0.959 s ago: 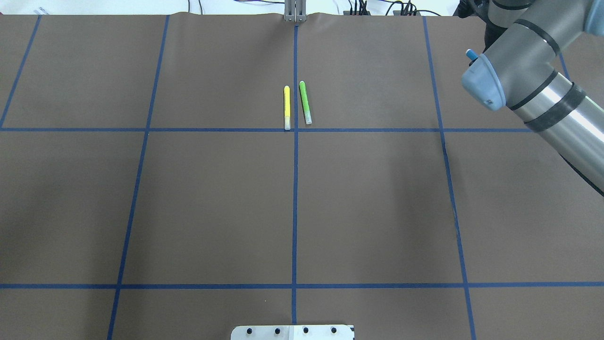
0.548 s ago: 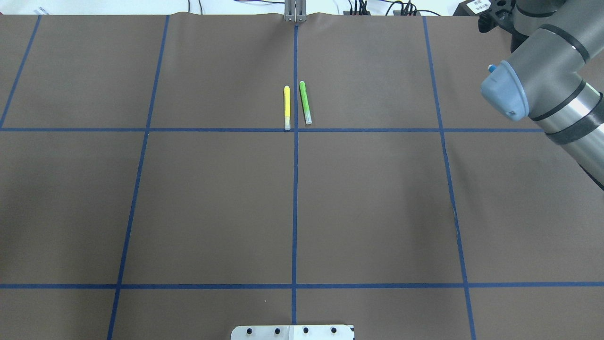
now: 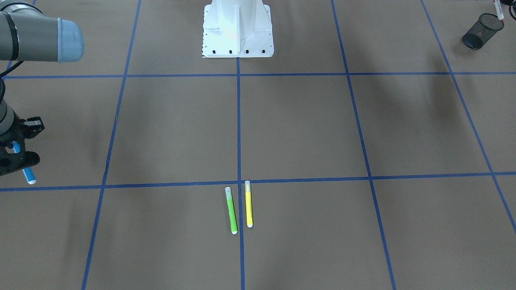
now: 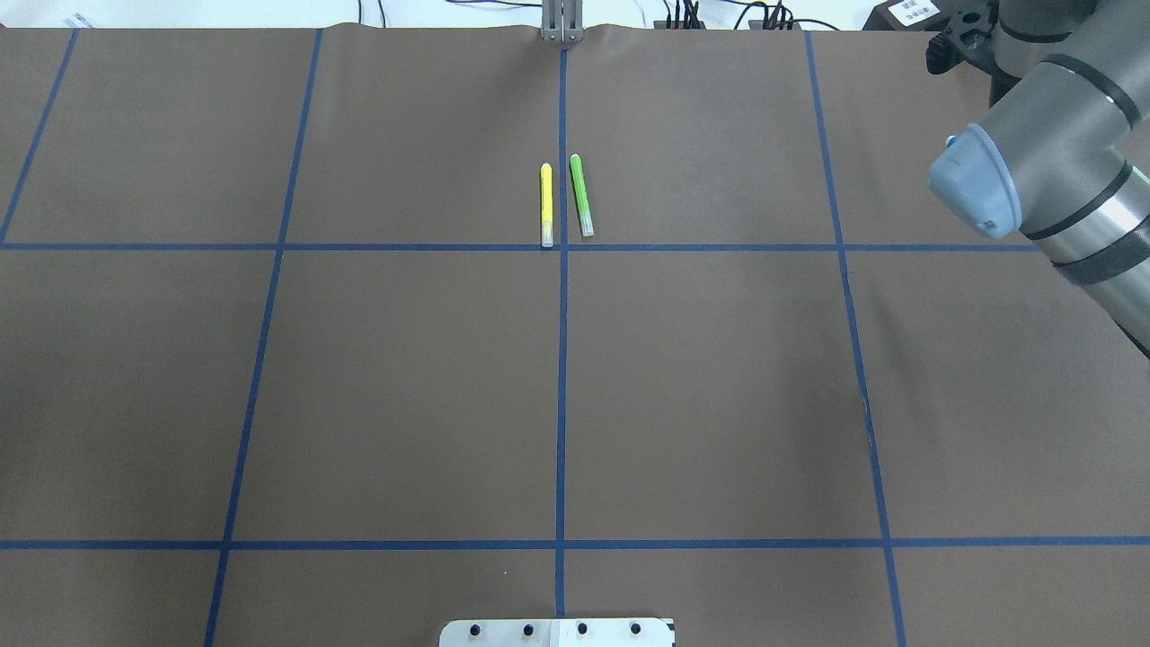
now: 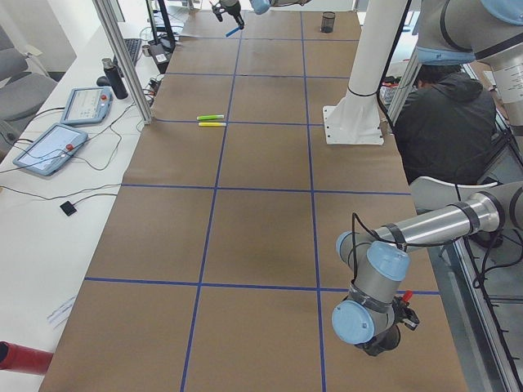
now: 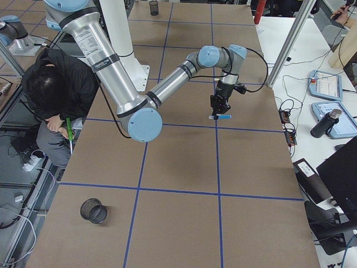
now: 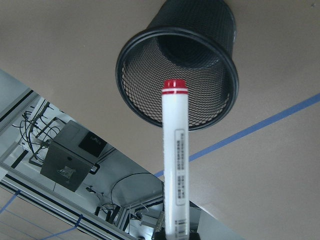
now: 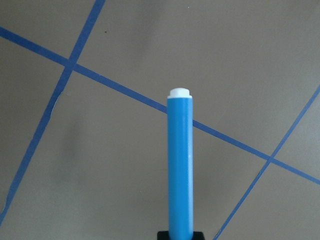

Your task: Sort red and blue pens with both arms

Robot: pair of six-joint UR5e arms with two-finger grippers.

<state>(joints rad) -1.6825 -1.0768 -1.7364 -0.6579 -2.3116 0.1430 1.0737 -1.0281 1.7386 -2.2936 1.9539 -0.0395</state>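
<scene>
The blue pen (image 8: 180, 170), blue barrel with a white end, sticks out of my right gripper (image 8: 180, 235), which is shut on it. In the front view my right gripper (image 3: 16, 159) hangs over the table's right end with the blue pen (image 3: 28, 174) slanting down. The red pen (image 7: 175, 165), white barrel with a red end, is gripped by my left gripper (image 7: 175, 234). It points down at the mouth of a black mesh cup (image 7: 210, 20). That mesh cup (image 3: 481, 31) stands upright at the table's left end.
A yellow highlighter (image 4: 546, 205) and a green highlighter (image 4: 581, 195) lie side by side at mid-table. A second mesh cup (image 6: 93, 210) stands at the right end. A person (image 6: 50, 89) sits behind the white robot base (image 3: 238, 28).
In the overhead view my right arm has swung further right and toward the near edge, carrying the blue pen with it. The two highlighters have not moved.
</scene>
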